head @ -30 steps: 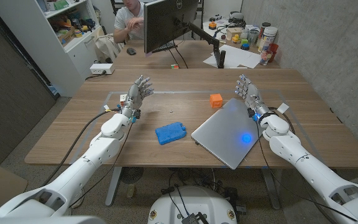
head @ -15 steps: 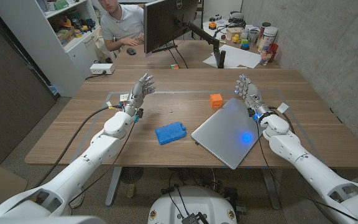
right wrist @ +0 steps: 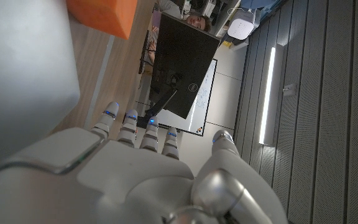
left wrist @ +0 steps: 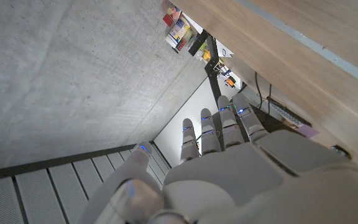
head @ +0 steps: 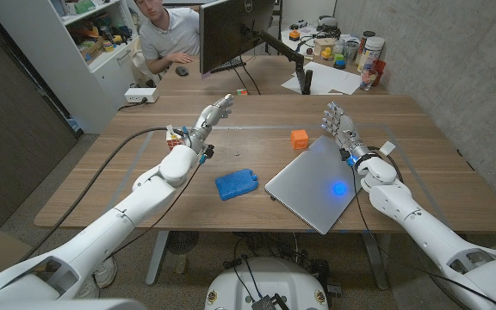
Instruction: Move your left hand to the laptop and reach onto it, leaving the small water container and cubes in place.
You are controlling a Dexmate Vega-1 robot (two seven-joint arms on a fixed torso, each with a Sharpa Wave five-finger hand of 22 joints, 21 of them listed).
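Reaching has barely begun: left hand (head: 212, 115), fingers spread and empty, hangs at 10 o'clock from the closed laptop (head: 317, 182), blue container (head: 236, 184) and cube (head: 299, 139) undisturbed, right hand (head: 341, 129) spread too.

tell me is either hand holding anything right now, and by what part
Nothing is held. The left hand is raised with fingers extended; the right hand stands open beside the laptop.

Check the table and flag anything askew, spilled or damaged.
The closed laptop lies turned at an angle to the table edges, one corner near the front edge. The blue container also lies skewed. No spill or damage shows. The orange cube sits just behind the laptop.
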